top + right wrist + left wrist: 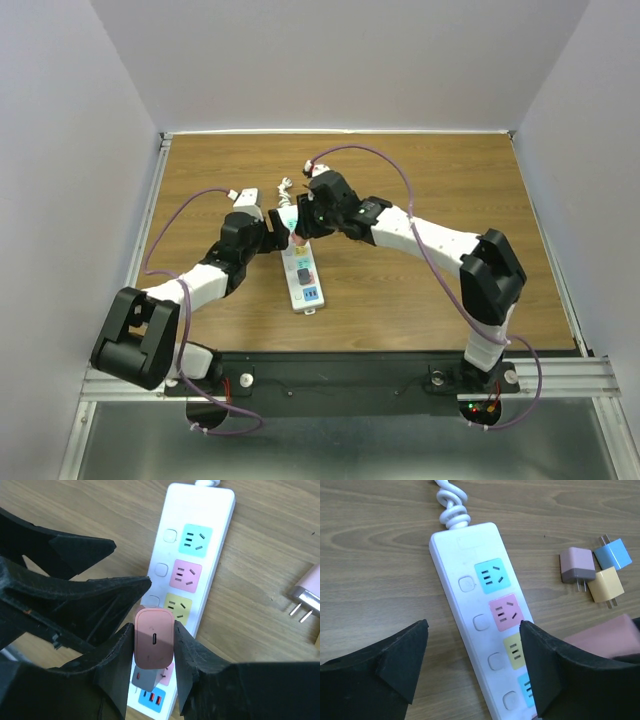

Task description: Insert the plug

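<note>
A pink plug (pixel 154 647) is pinched between the two black fingers of the right gripper (pixel 154 632), which are pressed against its left and right sides. The plug is held upright, with its rounded back face and a small slot turned towards the right wrist camera. It is positioned over the white power strip (pixel 200 510), at its far half, by the pink socket on the far side of the yellow one. A grey portion is seen directly beneath the pink body. Whether the prongs have entered a socket cannot be told, since the plug and the fingers hide that spot.

The left gripper (pixel 472 630) is seen with its jaws spread wide and nothing held between them. One of its fingers (pixel 402 652) is placed over bare table (pixel 380 540) just left of the strip, while the other overlaps the strip's right edge beside the yellow socket. In the top view both grippers are found close together above the strip's far half.

On the strip, a teal socket (pixel 492 576) and a pink socket (pixel 506 612) are left uncovered, and a coiled white cord (pixel 451 505) is attached at the far end. Three loose plugs, mauve (pixel 577 566), blue (pixel 613 554) and yellow (pixel 606 585), are laid close together on the wood to the right of the strip.
</note>
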Tool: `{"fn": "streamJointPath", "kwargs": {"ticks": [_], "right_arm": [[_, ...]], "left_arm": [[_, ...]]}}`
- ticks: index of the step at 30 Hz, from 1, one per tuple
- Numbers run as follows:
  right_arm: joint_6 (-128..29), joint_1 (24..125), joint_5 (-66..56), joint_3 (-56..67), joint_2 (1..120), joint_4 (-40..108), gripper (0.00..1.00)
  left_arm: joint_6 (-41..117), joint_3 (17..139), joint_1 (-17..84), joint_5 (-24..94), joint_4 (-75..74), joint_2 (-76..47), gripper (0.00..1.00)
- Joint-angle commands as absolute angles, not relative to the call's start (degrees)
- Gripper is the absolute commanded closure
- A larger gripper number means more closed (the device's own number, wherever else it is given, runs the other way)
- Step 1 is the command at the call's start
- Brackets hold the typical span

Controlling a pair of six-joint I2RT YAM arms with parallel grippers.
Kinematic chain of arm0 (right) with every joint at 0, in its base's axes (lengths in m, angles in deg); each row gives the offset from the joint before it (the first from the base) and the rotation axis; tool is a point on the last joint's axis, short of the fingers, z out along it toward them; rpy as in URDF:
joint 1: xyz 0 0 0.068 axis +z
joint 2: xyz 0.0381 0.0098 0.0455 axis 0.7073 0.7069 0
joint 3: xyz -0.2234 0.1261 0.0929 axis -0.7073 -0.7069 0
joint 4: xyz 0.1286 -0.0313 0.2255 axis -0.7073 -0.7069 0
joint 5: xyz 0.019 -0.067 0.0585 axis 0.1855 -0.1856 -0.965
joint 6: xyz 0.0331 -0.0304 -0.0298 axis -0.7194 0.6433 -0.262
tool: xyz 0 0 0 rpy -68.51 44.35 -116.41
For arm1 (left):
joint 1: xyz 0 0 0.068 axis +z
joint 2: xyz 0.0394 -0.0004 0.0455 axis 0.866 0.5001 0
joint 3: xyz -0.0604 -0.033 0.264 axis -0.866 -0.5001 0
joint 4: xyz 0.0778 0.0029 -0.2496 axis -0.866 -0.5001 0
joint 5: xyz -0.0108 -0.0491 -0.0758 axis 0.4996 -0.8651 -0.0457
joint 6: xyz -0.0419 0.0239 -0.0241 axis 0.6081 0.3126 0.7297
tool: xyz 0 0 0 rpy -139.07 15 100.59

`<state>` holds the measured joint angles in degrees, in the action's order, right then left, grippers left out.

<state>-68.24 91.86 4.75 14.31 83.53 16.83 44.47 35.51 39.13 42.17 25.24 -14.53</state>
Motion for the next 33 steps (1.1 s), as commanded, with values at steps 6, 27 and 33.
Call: {"fn": "streamJointPath", "kwargs": {"ticks": [6, 27, 33], "right_arm": [[-69.38, 95.63, 16.63, 23.73, 90.57, 9.18, 1.00], [-76.32, 103.11, 27.00, 32.70, 97.43, -5.41, 0.99], [-77.37, 104.07, 29.73, 34.19, 97.69, -7.79, 1.00]], "left_arm": [[46.73, 35.00, 40.13, 38.51, 29.50, -12.03, 0.22], [47.17, 33.95, 42.15, 36.48, 31.52, -8.87, 0.40], [47.00, 34.12, 42.15, 36.22, 31.70, -8.51, 0.43]]}}
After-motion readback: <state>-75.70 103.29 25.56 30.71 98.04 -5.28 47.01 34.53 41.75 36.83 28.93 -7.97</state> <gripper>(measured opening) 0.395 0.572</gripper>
